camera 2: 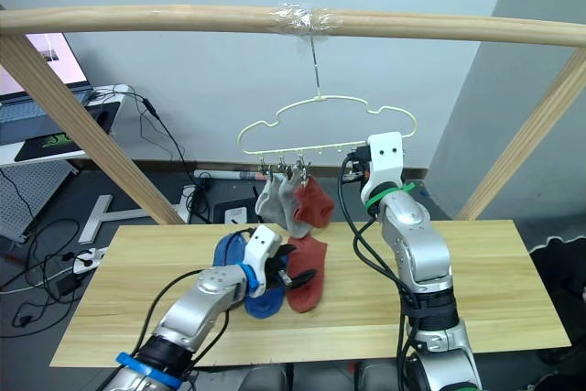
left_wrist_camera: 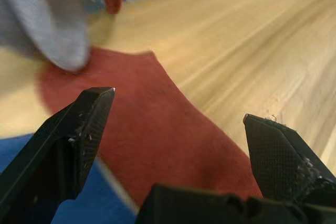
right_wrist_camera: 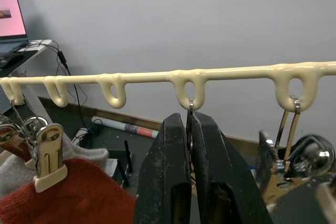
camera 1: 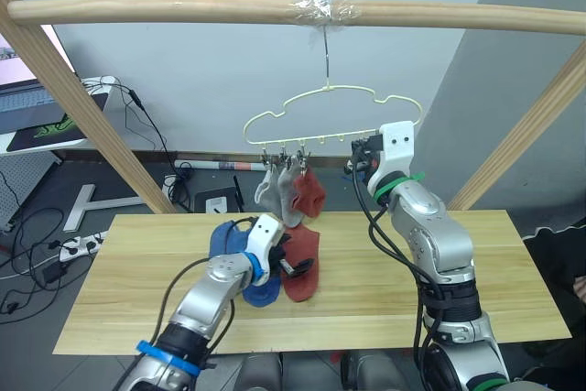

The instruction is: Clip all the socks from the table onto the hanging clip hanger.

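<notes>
The clip hanger [camera 1: 331,114] holds two grey socks [camera 1: 279,190] and one red sock [camera 1: 309,192]. The right gripper [right_wrist_camera: 190,145] has its jaws pressed together on a clip [right_wrist_camera: 189,109], while the left gripper [left_wrist_camera: 178,124], jaws spread, hovers over a red sock on the table [camera 1: 458,267]. No writing is readable.

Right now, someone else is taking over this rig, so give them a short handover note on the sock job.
Left claw: open, low over the rust red sock on the light wood table.
Right claw: shut on a small grey metal clip of the pale yellow-green wire hanger.
Done: two light grey socks and one rust red sock hang clipped.
Left: the table's red sock and the blue socks beside it.
</notes>
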`<state>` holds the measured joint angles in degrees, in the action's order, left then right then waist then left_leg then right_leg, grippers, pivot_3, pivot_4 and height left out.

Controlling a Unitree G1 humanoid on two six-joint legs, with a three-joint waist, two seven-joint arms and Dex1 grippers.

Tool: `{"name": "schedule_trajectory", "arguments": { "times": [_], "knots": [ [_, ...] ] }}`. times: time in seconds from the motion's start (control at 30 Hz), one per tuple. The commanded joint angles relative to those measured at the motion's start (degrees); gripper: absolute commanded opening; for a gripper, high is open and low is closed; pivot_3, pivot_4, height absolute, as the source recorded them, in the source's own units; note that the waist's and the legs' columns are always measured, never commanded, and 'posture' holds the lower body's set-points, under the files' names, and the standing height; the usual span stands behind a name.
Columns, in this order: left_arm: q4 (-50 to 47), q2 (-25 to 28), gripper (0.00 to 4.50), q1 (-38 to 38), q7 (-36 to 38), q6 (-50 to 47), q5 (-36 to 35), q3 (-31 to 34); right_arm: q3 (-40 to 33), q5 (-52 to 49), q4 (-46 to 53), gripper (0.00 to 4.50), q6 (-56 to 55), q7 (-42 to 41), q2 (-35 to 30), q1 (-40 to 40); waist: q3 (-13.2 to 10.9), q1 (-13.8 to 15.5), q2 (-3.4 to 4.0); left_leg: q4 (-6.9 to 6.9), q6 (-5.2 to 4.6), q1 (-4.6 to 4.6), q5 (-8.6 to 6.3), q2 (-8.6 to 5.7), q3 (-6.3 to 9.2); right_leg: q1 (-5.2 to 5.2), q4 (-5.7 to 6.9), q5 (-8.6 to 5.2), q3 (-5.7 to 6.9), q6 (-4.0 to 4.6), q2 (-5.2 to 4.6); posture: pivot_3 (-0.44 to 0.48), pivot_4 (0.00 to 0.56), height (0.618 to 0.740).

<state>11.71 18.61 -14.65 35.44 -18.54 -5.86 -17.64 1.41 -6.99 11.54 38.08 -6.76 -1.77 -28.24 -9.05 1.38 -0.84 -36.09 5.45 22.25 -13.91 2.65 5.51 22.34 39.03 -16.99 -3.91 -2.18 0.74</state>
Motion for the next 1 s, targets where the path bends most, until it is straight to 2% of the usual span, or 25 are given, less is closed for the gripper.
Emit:
{"name": "schedule_trajectory", "arguments": {
  "times": [0.03, 0.13, 0.27, 0.43, 0.53, 0.97, 1.0],
  "knots": [
    [3.28, -1.75, 4.50, -2.37, -2.18, 2.13, 3.51, -1.01, -0.04, 0.13, 1.43, 0.01, 1.20, 1.12, 0.13, 0.84, 0.00, -0.09, 0.00, 0.00, 0.00, -0.01, 0.00, 0.00, -0.01, 0.00, 0.01, 0.00, -0.01, 0.00, 0.00, 0.101, 0.137, 0.740],
    [8.13, -3.55, 4.50, -4.55, -2.91, 3.04, 5.51, -1.38, 0.08, 0.17, 1.91, 0.01, 1.64, 1.44, 0.07, 1.07, 0.00, -0.12, 0.00, 0.00, 0.00, -0.02, 0.00, -0.01, -0.02, -0.01, 0.00, 0.00, -0.02, 0.00, 0.00, 0.093, 0.141, 0.740],
    [15.33, -2.60, 4.50, -8.21, -2.69, 5.66, 7.83, -0.42, -0.35, 0.21, 2.50, 0.01, 2.28, 1.87, -0.25, 1.33, 0.00, -0.19, 0.00, 0.00, 0.00, -0.01, 0.00, -0.01, 0.00, -0.01, -0.01, 0.00, 0.01, 0.00, 0.00, 0.084, 0.146, 0.740],
    [20.36, -3.85, 4.50, -9.48, 1.19, 4.59, 7.56, -0.79, -0.69, 0.06, 2.65, 0.01, 2.79, 2.31, -0.26, 1.52, -0.01, -0.22, 0.00, 0.00, 0.00, 0.00, 0.00, -0.02, -0.02, -0.02, -0.04, -0.01, -0.01, -0.01, 0.00, 0.078, 0.153, 0.740],
    [22.17, -4.65, 3.92, -10.13, 3.90, 5.27, 8.24, -1.72, -0.81, -0.13, 2.70, 0.00, 3.05, 2.53, -0.14, 1.48, 0.00, -0.20, 0.00, 0.00, 0.00, 0.00, 0.00, -0.03, 0.00, -0.04, -0.04, -0.01, 0.01, -0.01, -0.01, 0.073, 0.158, 0.740],
    [29.30, -6.11, 0.02, -11.91, 5.73, 17.68, 15.30, -5.58, -1.46, -0.36, 2.89, 0.00, 3.74, 1.98, -1.66, 1.63, -0.01, -0.27, 0.00, 0.01, -0.01, -0.05, 0.00, -0.04, -0.01, -0.07, -0.05, -0.01, -0.01, -0.02, -0.01, 0.068, 0.159, 0.740],
    [29.48, -6.16, 0.01, -11.82, 5.75, 18.64, 15.41, -5.56, -1.54, -0.44, 2.92, 0.00, 3.77, 1.85, -1.97, 1.65, -0.01, -0.27, 0.00, 0.00, -0.01, -0.05, 0.00, -0.04, -0.01, -0.07, -0.05, -0.01, -0.01, -0.02, -0.01, 0.068, 0.159, 0.740]
  ]
}}
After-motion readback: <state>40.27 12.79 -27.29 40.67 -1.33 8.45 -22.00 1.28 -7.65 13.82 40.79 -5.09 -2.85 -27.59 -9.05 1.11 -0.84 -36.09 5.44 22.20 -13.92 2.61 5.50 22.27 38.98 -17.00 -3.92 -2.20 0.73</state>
